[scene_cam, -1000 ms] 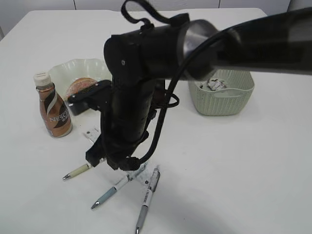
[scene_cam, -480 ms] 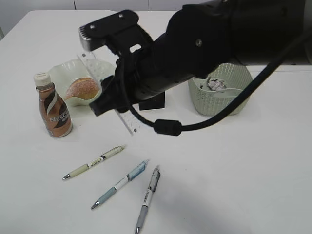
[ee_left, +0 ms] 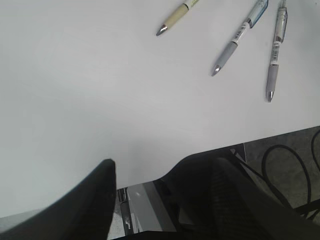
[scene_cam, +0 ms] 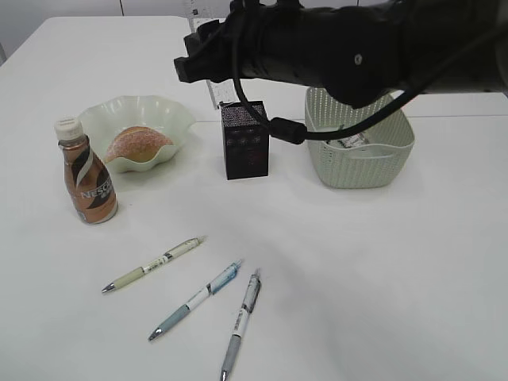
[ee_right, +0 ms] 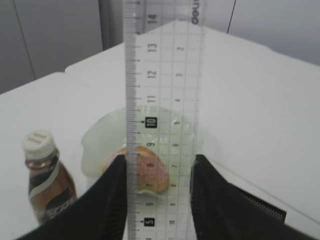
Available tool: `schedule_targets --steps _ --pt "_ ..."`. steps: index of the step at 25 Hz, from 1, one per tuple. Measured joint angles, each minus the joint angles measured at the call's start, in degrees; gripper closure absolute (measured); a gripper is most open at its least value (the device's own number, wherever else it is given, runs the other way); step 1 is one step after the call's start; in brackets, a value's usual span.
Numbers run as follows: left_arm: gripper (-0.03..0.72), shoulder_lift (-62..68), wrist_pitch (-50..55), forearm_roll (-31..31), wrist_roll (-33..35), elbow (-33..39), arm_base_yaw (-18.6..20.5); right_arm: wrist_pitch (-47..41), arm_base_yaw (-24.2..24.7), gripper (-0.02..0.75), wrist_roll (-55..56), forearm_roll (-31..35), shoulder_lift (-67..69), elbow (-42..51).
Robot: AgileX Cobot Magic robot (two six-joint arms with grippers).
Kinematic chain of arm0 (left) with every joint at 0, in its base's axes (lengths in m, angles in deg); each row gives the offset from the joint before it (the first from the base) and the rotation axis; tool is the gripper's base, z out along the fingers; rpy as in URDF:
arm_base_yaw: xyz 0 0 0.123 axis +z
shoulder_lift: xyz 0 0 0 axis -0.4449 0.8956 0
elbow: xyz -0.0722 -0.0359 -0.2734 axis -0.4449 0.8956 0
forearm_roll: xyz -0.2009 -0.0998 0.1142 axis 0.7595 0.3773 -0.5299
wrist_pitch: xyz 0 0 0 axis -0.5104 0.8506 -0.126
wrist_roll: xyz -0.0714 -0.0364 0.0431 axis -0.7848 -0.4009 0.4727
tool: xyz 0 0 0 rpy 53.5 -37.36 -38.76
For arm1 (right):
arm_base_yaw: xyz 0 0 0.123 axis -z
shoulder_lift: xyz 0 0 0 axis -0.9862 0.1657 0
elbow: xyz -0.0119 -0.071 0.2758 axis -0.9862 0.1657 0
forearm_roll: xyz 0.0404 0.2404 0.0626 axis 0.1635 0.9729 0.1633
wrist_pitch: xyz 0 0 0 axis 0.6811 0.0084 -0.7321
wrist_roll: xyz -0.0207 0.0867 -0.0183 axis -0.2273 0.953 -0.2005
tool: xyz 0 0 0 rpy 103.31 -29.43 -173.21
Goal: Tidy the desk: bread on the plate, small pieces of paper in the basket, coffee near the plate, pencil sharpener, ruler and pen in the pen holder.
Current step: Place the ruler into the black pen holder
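On the white surface (scene_cam: 381,262), from left to right: the coffee (scene_cam: 85,172), the plate (scene_cam: 171,119) holding the bread (scene_cam: 135,144), the pen holder (scene_cam: 244,140), the basket (scene_cam: 361,151). Three pens (scene_cam: 198,298) lie in front. The left pincer (ee_left: 145,185) stands parted, gripping nothing. The right pincer (ee_right: 159,187) clamps the ruler (ee_right: 162,100) upright, above the pen holder.

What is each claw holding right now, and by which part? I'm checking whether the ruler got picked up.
The right claw grips the clear ruler by its two long edges near its middle. The left claw holds nothing.
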Motion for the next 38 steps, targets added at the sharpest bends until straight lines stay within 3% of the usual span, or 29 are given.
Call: schedule_targets --steps 8,11,23,38 --pt "0.239 0.0 0.0 -2.41 0.0 0.0 0.0 19.72 3.0 0.467 -0.51 0.0 9.52 0.03" --pt "0.239 0.0 0.0 -3.23 0.0 0.0 0.0 22.54 4.03 0.467 -1.23 0.39 12.47 -0.73" --pt "0.239 0.0 0.08 -4.46 0.0 0.0 0.0 22.09 5.94 0.467 -4.6 2.95 22.0 -13.24" --pt "0.239 0.0 0.08 -4.55 0.0 0.0 0.0 21.04 7.86 0.467 -5.2 6.63 26.39 -14.16"
